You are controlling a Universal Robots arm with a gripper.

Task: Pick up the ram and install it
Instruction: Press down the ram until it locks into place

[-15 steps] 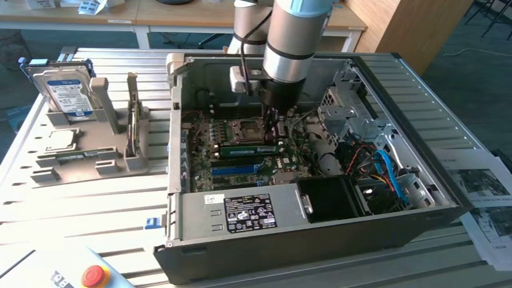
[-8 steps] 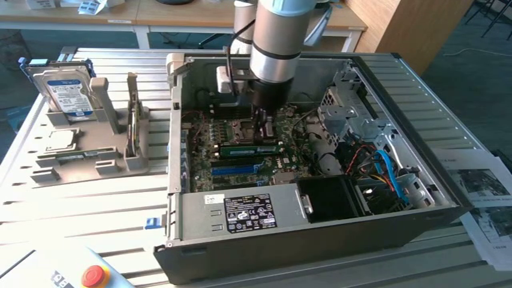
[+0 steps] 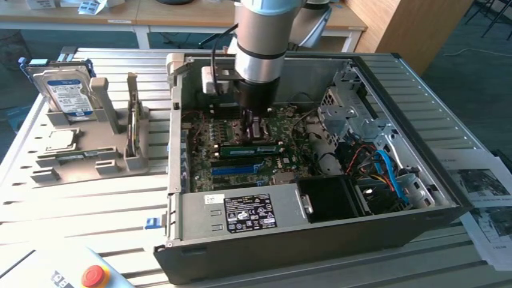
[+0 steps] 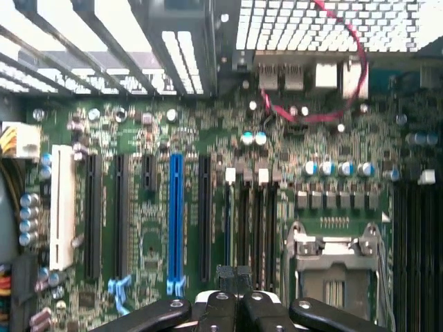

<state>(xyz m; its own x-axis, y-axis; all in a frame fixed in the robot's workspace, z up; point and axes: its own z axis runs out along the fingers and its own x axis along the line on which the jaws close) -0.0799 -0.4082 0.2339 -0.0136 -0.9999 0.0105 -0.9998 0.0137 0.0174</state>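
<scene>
In the exterior view the arm reaches down into an open computer case (image 3: 320,234) that lies on a slatted metal surface (image 3: 96,198); its end effector (image 3: 254,127) hangs just above the green motherboard (image 3: 276,162), near the processor socket; a ram (image 3: 249,150) stick stands upright in a slot on the board just beside and below the end effector, apart from it; to the exterior view's left a grey holder (image 3: 88,159) stands on the surface, carrying a hard drive (image 3: 68,93) upright and a small square processor chip (image 3: 60,141) lying flat; a red button (image 3: 95,275) sits at the near corner.

In the wrist view the end effector (image 4: 235,304) has its black fingers (image 4: 220,311) pressed together with nothing between them; beneath lies the motherboard (image 4: 152,242) with a blue slot (image 4: 175,214) among black ones and a white slot (image 4: 62,207) further off; the metal processor socket (image 4: 336,259) sits just beside the fingers; a red cable (image 4: 346,62) loops near the rear ports.
</scene>
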